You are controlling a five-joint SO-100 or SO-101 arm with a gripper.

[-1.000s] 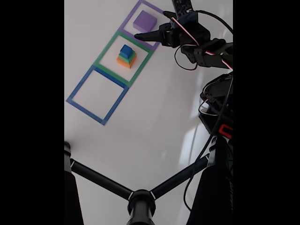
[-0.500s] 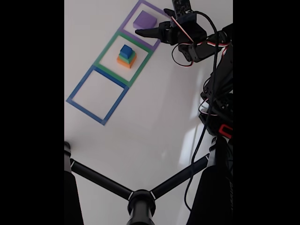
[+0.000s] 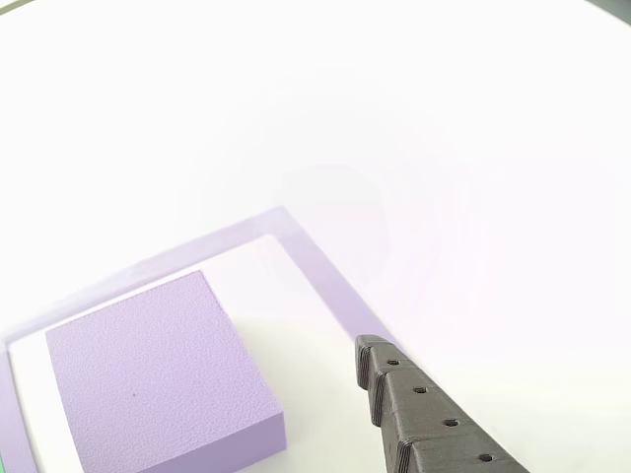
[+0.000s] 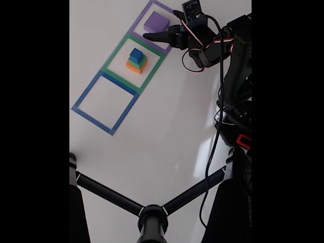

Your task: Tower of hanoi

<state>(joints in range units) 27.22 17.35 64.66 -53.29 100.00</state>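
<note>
Three taped square outlines are seen in a row on the white desk point(image 4: 167, 131) in the fixed view: a purple taped square point(image 4: 140, 20), a green taped square point(image 4: 115, 51) and a blue taped square point(image 4: 83, 96). The flat lilac foam block point(image 4: 156, 22) lies alone inside the purple outline, while a small stepped stack of orange, teal and blue blocks point(image 4: 136, 60) stands in the green one; the blue outline holds nothing. Compared with the frames a second and half a second ago, the black two-finger gripper point(image 4: 159, 25) has been carried further up and toward the lilac block, so that its fingers are now spread, one beside the block's near edge and one by its far corner. In the other view, one dark ridged finger point(image 3: 424, 414) is seen just beside the block point(image 3: 158, 379), apart from it, above the purple tape point(image 3: 325, 276). The block is judged not yet gripped; the approach is taken to be almost complete, and a descent around the block followed by closing is probably what remains before it can be lifted toward another square.
</note>
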